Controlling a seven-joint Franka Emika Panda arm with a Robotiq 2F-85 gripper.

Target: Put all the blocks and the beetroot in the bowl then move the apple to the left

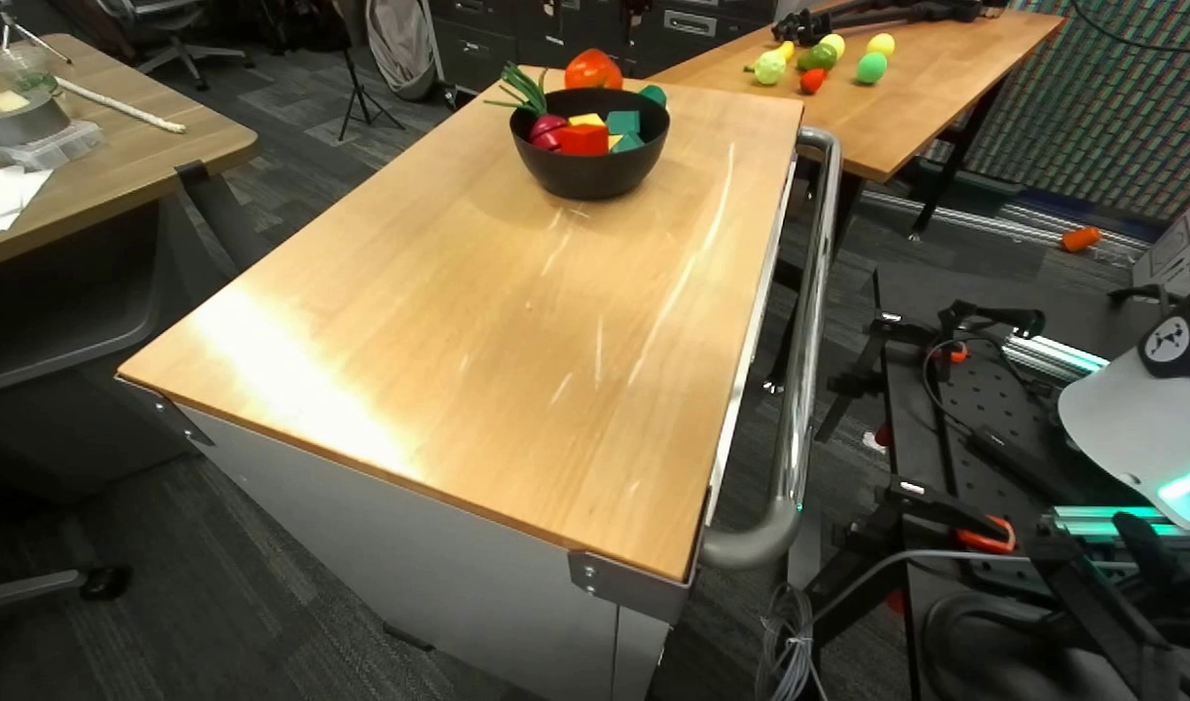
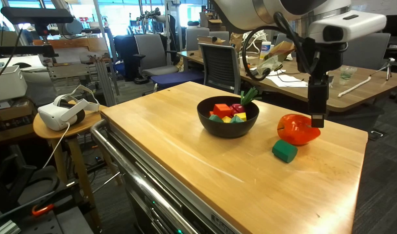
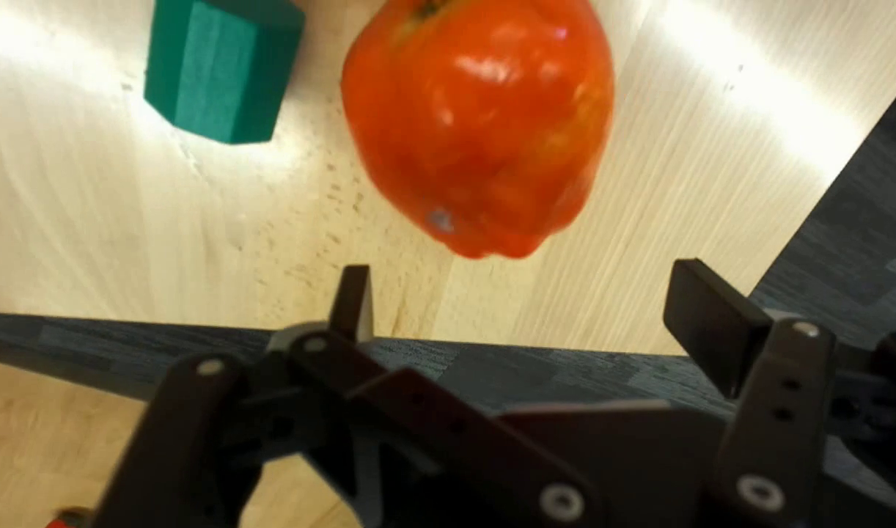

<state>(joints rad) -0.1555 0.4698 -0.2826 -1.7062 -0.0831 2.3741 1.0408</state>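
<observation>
The dark-green many-sided toy block [image 3: 221, 73] lies just beside the glossy orange-red round toy apple [image 3: 481, 121]; the matte black round bowl [image 2: 229, 130] stands apart from both. My gripper [image 3: 521, 308] hangs near the apple, spread and empty. The apple could roll off the pale, brown-flecked wooden bench [image 2: 185, 156] if I brush its curve reaching for the block. Dark grey carpet [image 3: 873, 235] lies below; a black mesh-backed chair [image 2: 219, 61] stands well apart from the apple.
</observation>
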